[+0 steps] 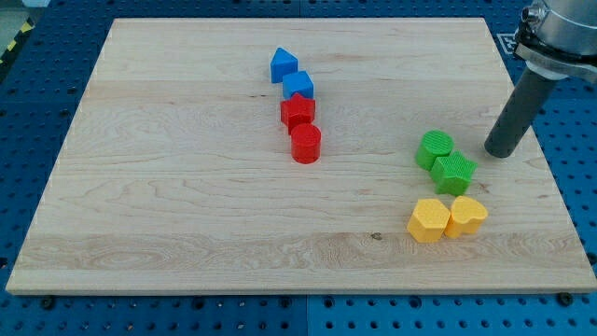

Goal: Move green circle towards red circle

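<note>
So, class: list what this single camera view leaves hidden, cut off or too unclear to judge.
- Arm above the rod: cut off by the view's top-right corner.
- My tip sits right of the green circle; they clearly don't touch.
- Far sides of the red circle and red star: hidden by the blocks themselves.

A: Board (187, 205), pale wood, smooth grain, matt.
B: Green circle (435, 147) and red circle (306, 144), ridged matt plastic. Rod (519, 110): dark, dull, under a shiny metal collar (560, 28).
</note>
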Available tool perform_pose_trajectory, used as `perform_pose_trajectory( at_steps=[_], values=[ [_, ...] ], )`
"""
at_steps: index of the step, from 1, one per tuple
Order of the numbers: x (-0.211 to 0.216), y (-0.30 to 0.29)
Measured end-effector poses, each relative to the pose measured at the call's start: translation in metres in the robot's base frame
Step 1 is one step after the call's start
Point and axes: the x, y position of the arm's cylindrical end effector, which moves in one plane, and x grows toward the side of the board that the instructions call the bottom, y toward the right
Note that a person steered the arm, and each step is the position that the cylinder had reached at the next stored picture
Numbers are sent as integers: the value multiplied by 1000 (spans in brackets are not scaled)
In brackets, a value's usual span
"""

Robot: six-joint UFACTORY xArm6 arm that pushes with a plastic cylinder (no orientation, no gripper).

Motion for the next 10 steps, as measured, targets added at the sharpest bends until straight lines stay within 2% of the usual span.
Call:
perform_pose_trajectory(
  at_steps=[4,6,7,10],
  values=[
    [-9,-66],
    [-7,-72],
    [9,-75],
    [11,-137]
  ],
)
